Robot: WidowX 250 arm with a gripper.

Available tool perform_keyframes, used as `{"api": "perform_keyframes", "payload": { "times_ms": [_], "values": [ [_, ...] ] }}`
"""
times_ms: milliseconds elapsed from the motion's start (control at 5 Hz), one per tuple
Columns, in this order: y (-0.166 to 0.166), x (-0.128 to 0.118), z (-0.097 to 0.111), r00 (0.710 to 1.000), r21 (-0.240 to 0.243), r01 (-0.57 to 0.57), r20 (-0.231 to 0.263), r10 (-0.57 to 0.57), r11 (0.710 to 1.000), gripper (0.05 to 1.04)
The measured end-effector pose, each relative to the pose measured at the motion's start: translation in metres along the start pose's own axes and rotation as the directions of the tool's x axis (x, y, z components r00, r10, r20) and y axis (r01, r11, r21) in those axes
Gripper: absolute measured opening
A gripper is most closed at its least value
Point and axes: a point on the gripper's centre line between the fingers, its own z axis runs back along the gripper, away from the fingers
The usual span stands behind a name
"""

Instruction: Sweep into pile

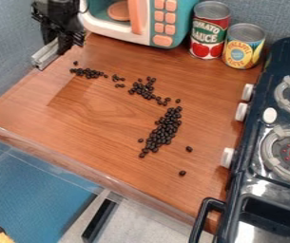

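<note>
Gripper (63, 29) at upper left, top cut off by the view's edge. How far open it is cannot be told, nor whether it has hold of the grey bar (45, 57) at its lower end. Beans (165, 129) lie on the counter (96, 142) in uneven clusters with strays. Microwave (184, 20) and stove (255, 133) are partly out of view.

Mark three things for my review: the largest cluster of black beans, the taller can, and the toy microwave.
Largest bean cluster (165, 129): camera view, beans near its middle.
Taller can (209, 31): camera view, front label.
Toy microwave (136, 16): camera view, door handle.
</note>
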Motion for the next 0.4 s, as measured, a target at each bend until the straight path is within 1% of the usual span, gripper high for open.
{"api": "perform_keyframes", "payload": {
  "times_ms": [200,400],
  "values": [
    [0.0002,0.0001,-0.0121,1.000,0.026,0.003,-0.002,-0.003,1.000,0.368],
    [0.0032,-0.0015,-0.0163,1.000,0.036,0.001,-0.005,0.000,0.999,0.368]
  ]
}}
